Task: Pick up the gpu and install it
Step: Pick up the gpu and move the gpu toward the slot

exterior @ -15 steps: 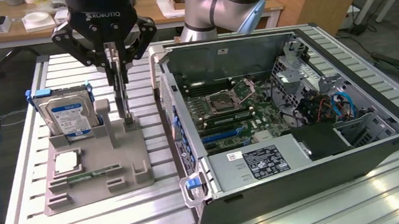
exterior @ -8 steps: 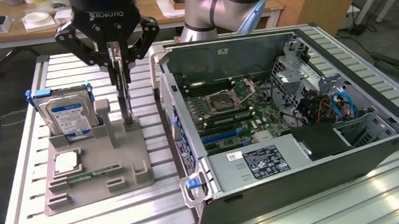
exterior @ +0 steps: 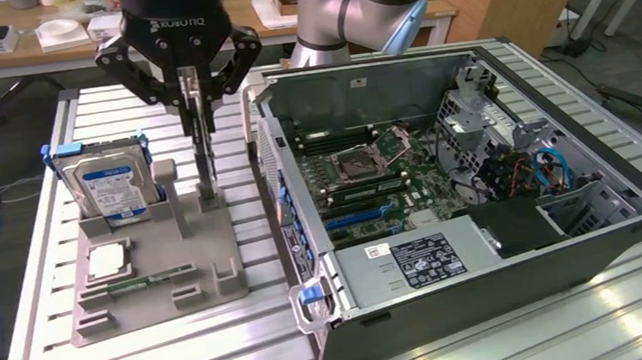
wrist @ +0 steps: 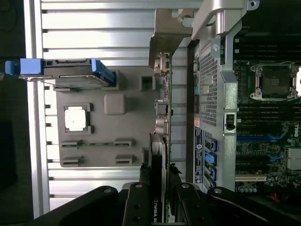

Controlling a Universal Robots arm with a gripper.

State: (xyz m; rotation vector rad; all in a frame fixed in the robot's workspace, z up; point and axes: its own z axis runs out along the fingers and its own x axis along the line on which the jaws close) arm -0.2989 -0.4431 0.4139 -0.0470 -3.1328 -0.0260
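The gpu (exterior: 202, 159) stands edge-on as a slim dark strip, its lower end at a slot post of the grey holder tray (exterior: 159, 306). My gripper (exterior: 197, 104) comes down from above and is shut on the card's upper edge, one finger on each face. In the wrist view the gpu (wrist: 162, 117) runs away from the fingers (wrist: 140, 193), with its pale metal bracket (wrist: 165, 33) at the far end. I cannot tell whether the card is seated in the slot or slightly lifted. The open computer case (exterior: 600, 235) lies on the exterior view's right, its motherboard (exterior: 378, 175) exposed.
On the holder tray (wrist: 127, 122) a silver hard drive with a blue label (exterior: 115, 183) stands upright, and a CPU (exterior: 110, 261) lies flat and a green memory stick (exterior: 140, 283) stands on its long edge. The case wall (wrist: 221, 94) rises close beside the card. Blue expansion slots (exterior: 358, 216) cross the motherboard (wrist: 268, 117).
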